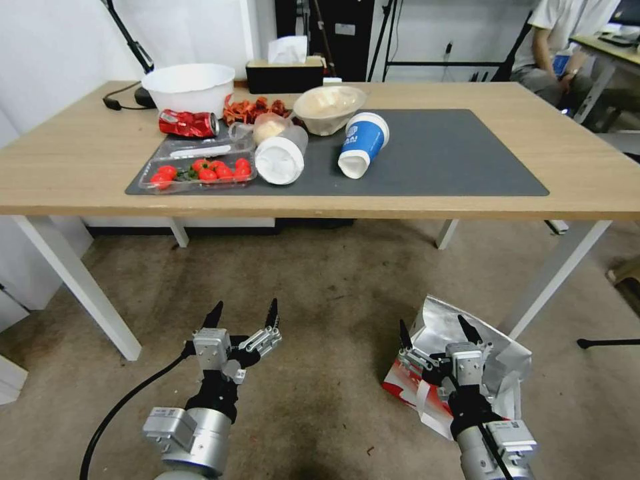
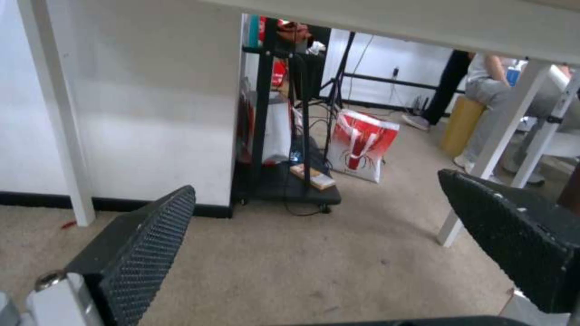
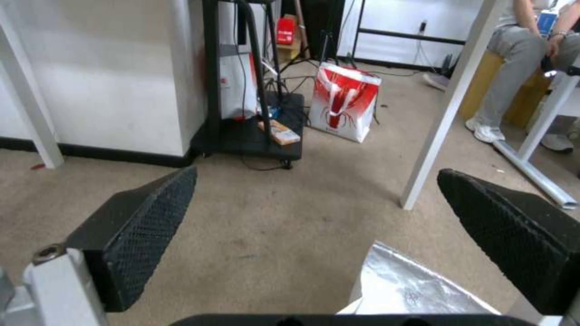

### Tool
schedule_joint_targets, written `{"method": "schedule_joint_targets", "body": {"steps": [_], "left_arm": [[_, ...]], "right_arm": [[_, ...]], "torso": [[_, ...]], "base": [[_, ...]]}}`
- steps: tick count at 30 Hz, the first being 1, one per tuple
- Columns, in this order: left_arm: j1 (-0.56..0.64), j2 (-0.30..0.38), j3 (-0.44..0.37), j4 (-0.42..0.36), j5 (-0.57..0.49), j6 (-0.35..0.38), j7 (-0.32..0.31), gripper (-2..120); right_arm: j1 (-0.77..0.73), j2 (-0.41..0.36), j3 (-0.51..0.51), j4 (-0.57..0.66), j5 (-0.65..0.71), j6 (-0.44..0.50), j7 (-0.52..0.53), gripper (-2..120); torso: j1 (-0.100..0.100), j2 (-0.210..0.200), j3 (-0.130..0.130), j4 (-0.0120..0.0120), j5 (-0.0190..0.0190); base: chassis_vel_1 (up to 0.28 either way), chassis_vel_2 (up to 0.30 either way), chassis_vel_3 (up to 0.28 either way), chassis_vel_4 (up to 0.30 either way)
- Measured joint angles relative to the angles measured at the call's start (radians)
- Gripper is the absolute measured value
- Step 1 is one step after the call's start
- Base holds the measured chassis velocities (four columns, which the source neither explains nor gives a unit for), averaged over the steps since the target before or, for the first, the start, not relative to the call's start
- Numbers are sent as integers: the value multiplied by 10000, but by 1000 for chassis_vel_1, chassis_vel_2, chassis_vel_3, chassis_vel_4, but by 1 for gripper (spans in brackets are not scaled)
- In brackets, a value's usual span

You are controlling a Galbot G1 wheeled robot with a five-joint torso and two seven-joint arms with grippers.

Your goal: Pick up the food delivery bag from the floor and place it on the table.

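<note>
The food delivery bag (image 1: 508,360) lies crumpled on the floor (image 1: 320,280) at the lower right, near a white table leg. Its silver foil lining faces up and its red-and-white side shows at the left. My right gripper (image 1: 433,327) hovers right over it, open, fingers pointing toward the table. The right wrist view shows the foil (image 3: 411,285) just below the open right gripper (image 3: 317,172). My left gripper (image 1: 244,307) hangs open over bare floor to the left, holding nothing, and in its wrist view the left gripper (image 2: 317,181) faces under the table (image 1: 80,167).
The table's dark grey mat (image 1: 460,153) holds a cherry tomato tray (image 1: 197,173), tipped cups (image 1: 363,143), bowls and a crushed can on its left half. White table legs (image 1: 547,280) flank the bag. Another red-and-white bag (image 3: 344,102) stands by a black cart. A seated person is at the far right.
</note>
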Motion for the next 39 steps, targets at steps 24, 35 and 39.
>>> {"method": "schedule_joint_targets", "body": {"steps": [24,35,39], "left_arm": [[-359,490,-193,442,-65,26,50,100],[-365,461,-192,507,-52,22,63,100],[-384,453,-196,527,-53,25,14,100]], "right_arm": [[1,0,178,88,40,-1,1,100],[4,0,187,91,42,2,-1,100],[6,0,191,80,42,2,-5,100]], "torso": [[-285,-939,-658,0,0],[-404,-1345,-946,0,0],[-439,-1511,-1072,0,0]], "base": [[0,0,0,0],[0,0,0,0],[0,0,0,0]]}}
